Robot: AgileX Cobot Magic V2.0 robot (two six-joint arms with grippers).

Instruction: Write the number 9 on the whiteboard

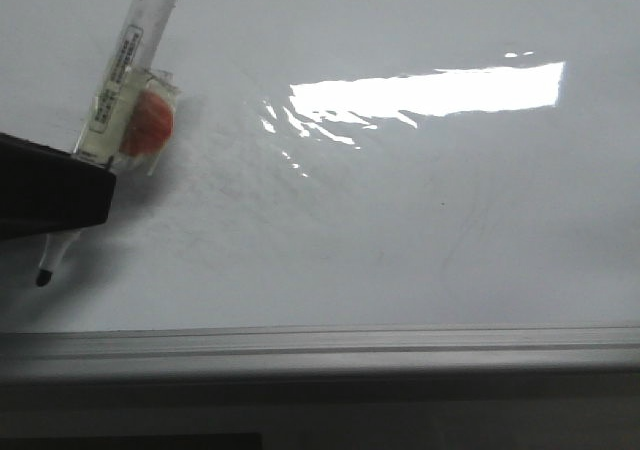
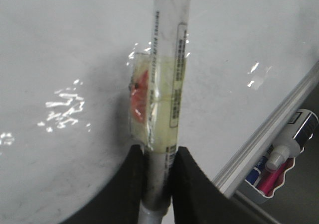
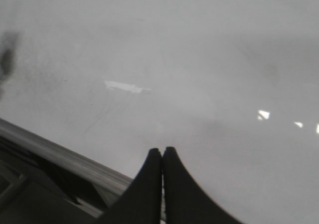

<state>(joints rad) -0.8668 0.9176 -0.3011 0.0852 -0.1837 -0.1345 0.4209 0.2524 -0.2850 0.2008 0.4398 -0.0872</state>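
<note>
At the frame's left, the left tool (image 1: 55,195) clamps a tilted marker (image 1: 135,55) (tip down) over the whiteboard (image 1: 420,230); right tool (image 3: 162,157) closed, empty.

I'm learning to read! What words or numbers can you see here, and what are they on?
Nothing here can be read.
Marker label in the left hand: black print, too small and blurred.
Spare markers in the tray: label blurred.
Whiteboard: only faint grey smudges, no 9 written yet.
</note>
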